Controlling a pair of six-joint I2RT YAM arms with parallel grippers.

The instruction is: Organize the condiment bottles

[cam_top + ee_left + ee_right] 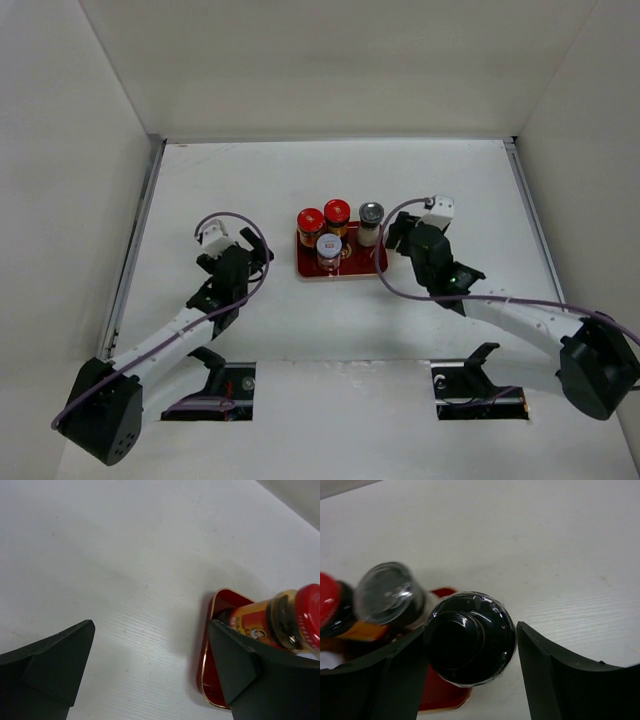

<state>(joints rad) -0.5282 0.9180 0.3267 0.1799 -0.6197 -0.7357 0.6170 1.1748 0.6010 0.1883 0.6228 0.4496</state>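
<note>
Standing on the one red tray [372, 265] are four of the five condiment bottles. Two have red caps: the first red-capped bottle [310, 220] is at the tray's far left corner, and the second red-capped bottle [337, 211] is just beside it toward the tray's middle. The single grey-capped bottle [371, 212] is at the tray's far right corner. The single white-capped bottle [329, 246] is at the middle of the tray's near edge.

The left gripper [260, 248] hovers left of the tray and apart from it. Its jaws are spread wide over bare table [250, 180] with nothing between them. The right gripper [394, 234] sits just right of the tray's far right corner.

Only the right wrist view shows its jaws closed on the fifth bottle, which has a dark glossy cap. Both wrist views show the tray's gold rim and the yellow label on a red-capped bottle.
</note>
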